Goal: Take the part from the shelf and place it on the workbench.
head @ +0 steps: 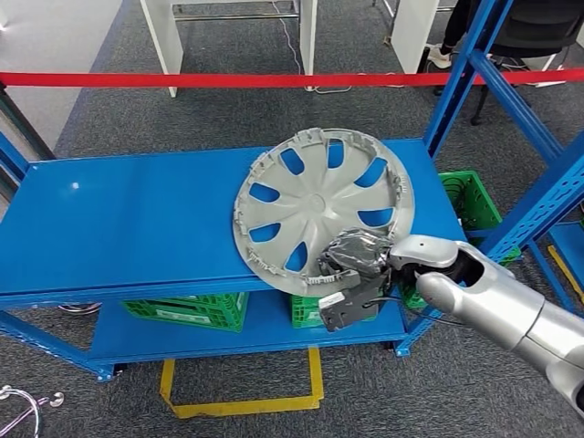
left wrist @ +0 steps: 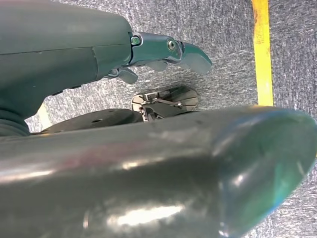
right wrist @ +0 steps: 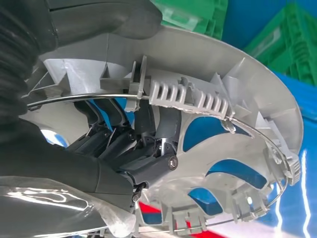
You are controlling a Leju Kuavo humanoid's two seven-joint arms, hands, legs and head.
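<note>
While lying tilted on the top deck of the blue shelf (head: 124, 219), one grey wheel cover (head: 320, 196) is overhanging the front edge at its near rim. Resting inner side up, showing spokes with blue deck visible through the openings. Right robot hand (head: 355, 274) reaching in from the silver right arm (head: 503, 306), gripping the near rim of the wheel cover: in the right wrist view, dark fingers (right wrist: 123, 144) curling up against one face of the cover (right wrist: 224, 99), thumb lying across the other. Cover's clips and wire ring showing along the rim there. Left robot hand (left wrist: 164, 52) hanging over grey carpet, fingers held apart, holding nothing. Three green crates counted in the head view: two sitting on the lower deck (head: 186, 310) (head: 307, 310), one (head: 468, 196) standing beyond the shelf's right end. One red tape (head: 206, 79) stretching across the floor behind the shelf. Yellow floor marking (head: 241, 406) lying in front of it. A person's shoe (head: 439, 57) showing at the far side.
</note>
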